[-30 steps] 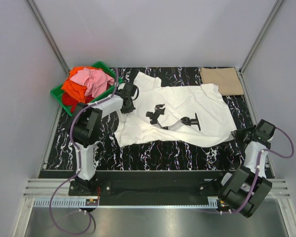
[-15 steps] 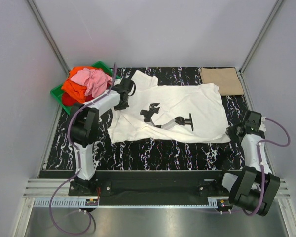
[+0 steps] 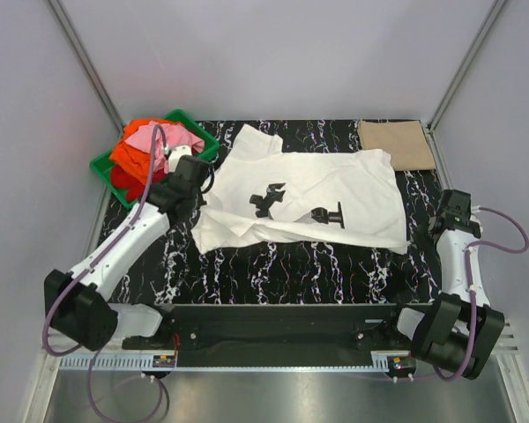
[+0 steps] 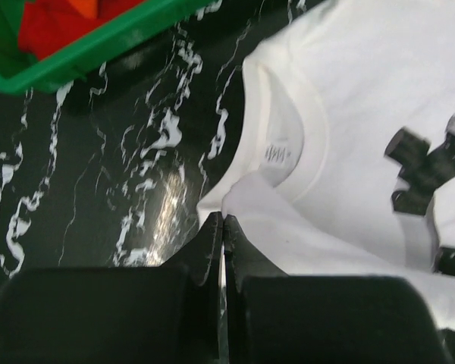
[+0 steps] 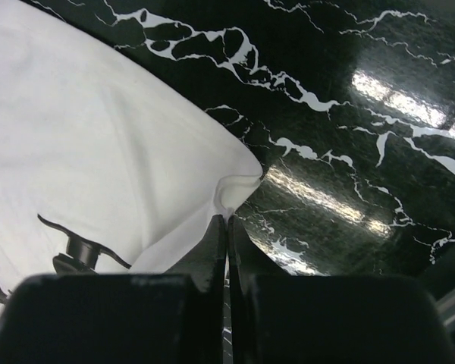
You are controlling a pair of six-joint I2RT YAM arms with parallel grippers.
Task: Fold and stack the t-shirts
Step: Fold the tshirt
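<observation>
White tee [image 3: 309, 198] lies spread on the black marble table [image 3: 335, 264], print up. Left gripper [image 4: 223, 226] has its fingers pressed together, pinching cloth at the tee's edge just beside the collar. Right gripper [image 5: 227, 222] pinches the tee's opposite corner the same way. Folded tan tee [image 3: 397, 144] sits just past the white tee's far right corner. Pink, orange and red tees [image 3: 154, 145] are heaped in the green crate [image 3: 101, 166] off its far left corner.

Matt cloth t-shirt [image 3: 335, 185], glossy marbled tabletop [image 3: 335, 264], smooth green plastic crate [image 4: 91, 49]
</observation>
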